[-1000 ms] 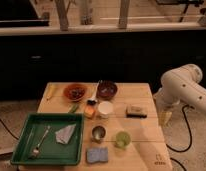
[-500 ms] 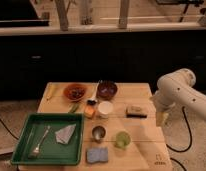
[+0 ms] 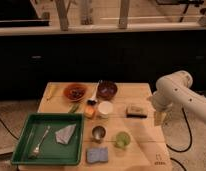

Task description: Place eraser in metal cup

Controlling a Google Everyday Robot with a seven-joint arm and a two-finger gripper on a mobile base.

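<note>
- Eraser [image 3: 136, 111]: it lies flat on the right part of the tabletop [image 3: 146, 145], tan top up. Nothing touches it, and it is well apart from the metal cup [image 3: 99, 133].
- What has changed: over the last second the white arm at the right has come down a little. The gripper [image 3: 159, 118] now hangs at the tabletop's right edge, just beside the eraser and well above its level.
- How the jaws stand cannot be told, and they have hold of nothing that shows.
- Nothing on the tabletop has shifted in that time.
- What it means: this looks like the approach to the pick-up, so the task is still at its start. The grasp, the carry to the left and the drop all remain.
- Metal cup: it stands upright near the tabletop's middle front. Its inside is dark with nothing showing in it, so it looks ready to receive the eraser.
- Neighbours of the cup: the white cup [image 3: 105, 109] stands just behind it and the green cup [image 3: 122, 140] just to its right. A drop will likely need care to hit the right one.
- Green tray [image 3: 26, 150]: it holds a metal utensil [image 3: 40, 142] and a folded grey cloth [image 3: 65, 134].
- Two bowls stand at the back, a reddish one [image 3: 75, 92] with something dark in it and a darker one [image 3: 107, 90] whose contents are unclear.
</note>
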